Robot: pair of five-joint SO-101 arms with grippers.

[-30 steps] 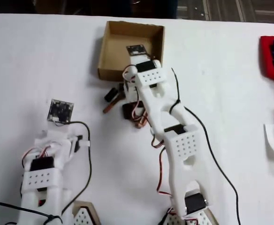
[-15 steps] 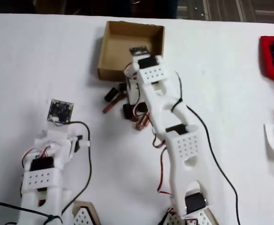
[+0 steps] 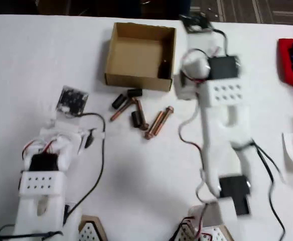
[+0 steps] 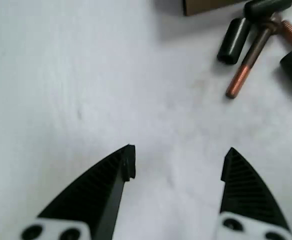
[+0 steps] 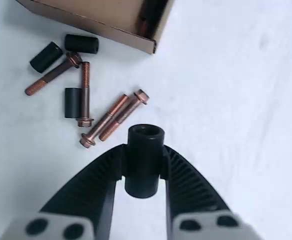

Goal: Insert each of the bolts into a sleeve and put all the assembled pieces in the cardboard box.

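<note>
One white worktop (image 3: 46, 45) carries both arms and all parts. The right arm stands right of the cardboard box (image 3: 136, 80), which sits far centre. The left arm sits near left.

The right end effector (image 5: 143, 150) is clamped on one black sleeve (image 5: 145, 170), gripped by its sides with the open bore left exposed. This grip probably keeps the bore free to receive a bolt. The left end effector (image 4: 178, 160) hangs over bare worktop with jaws spread and nothing between them. It points toward the parts, probably staged to pick a bolt.

Four loose bolts (image 5: 106, 120) and three loose sleeves (image 5: 72, 102) lie scattered just near of the box. No bolt on the worktop is inserted yet.

View comparison:
- The right wrist view resolves the grip on the sleeve and the count of loose parts.
- The high view supplies the layout and the box interior, where a dark item (image 3: 162, 68) rests against the right wall. Its identity cannot be determined.
- The left wrist view confirms the open jaws of the left end effector.
</note>
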